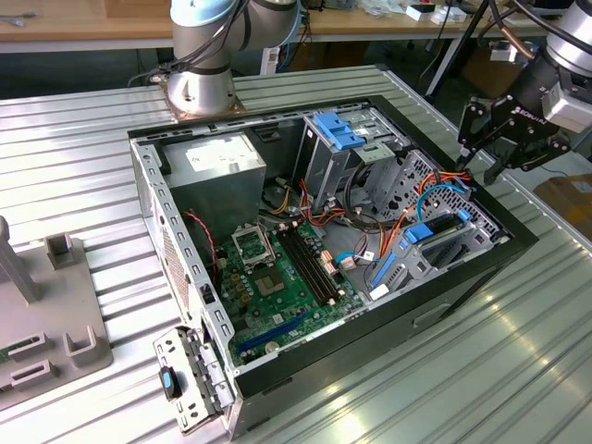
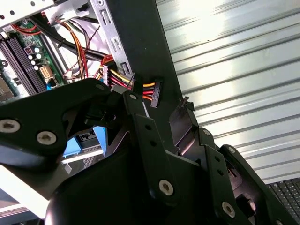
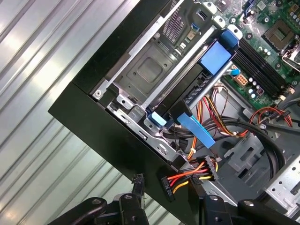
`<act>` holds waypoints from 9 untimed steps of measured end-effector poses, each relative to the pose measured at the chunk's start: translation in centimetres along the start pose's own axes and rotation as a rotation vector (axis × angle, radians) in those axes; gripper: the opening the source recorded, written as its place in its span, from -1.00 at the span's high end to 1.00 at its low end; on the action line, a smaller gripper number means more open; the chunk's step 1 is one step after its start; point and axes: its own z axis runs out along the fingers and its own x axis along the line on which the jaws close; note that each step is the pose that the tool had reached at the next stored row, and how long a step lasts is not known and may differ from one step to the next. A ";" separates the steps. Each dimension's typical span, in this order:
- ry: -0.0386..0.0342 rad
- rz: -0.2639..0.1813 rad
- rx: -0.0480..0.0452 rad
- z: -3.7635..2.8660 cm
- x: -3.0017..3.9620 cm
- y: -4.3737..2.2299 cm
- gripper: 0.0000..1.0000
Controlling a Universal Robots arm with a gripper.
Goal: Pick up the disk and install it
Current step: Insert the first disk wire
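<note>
Scene: open computer case [image 1: 305, 370] lying on its side on the ribbed metal tabletop [image 1: 518, 351], interior facing up.

Claw [image 1: 481, 165]: hangs over the case's rim at the exterior view's right, above the drive-bay end. Fingers spread and released, nothing between them. In the first wrist view the claw [image 3: 168, 199] straddles the black case wall. A loose power connector [image 3: 167, 187] with red, yellow and orange wires lies just below the gap.

Disk [image 1: 446, 239]: not in the claw. It sits in the metal drive bay [image 3: 150, 70] inside the case, near the rim under the claw. The first wrist view shows the dark-grey body [image 3: 198, 85] slanted in the bay between its blue rails, with the blue end tab [image 3: 196, 130] pointing toward the wire bundle (cannot tell whether it is fully seated). Claw and disk are apart, no contact.

Other items:
- green motherboard [image 1: 277, 268] in the middle of the case
- power supply [image 1: 217, 162] at the far corner
- upright metal cage [image 1: 326, 162] topped with a blue latch [image 1: 339, 129]
- grey fixture [image 1: 46, 324] on the tabletop at the exterior view's left, well apart from the case
</note>
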 end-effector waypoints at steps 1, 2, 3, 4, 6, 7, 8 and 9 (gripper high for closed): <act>0.0000 0.000 0.0000 0.00 0.04 0.03 0.00; 0.0001 0.000 -0.0001 -0.02 0.10 0.09 0.00; 0.0001 0.000 -0.0001 -0.02 0.12 0.11 0.00; 0.0001 0.000 -0.0001 -0.02 0.12 0.11 0.00; -0.0002 -0.003 -0.0001 -0.01 0.14 0.13 0.00; -0.0005 -0.007 -0.0002 0.01 0.18 0.16 0.00; -0.0007 -0.011 -0.0003 0.03 0.20 0.18 0.00; -0.0010 -0.019 -0.0007 0.05 0.24 0.22 0.00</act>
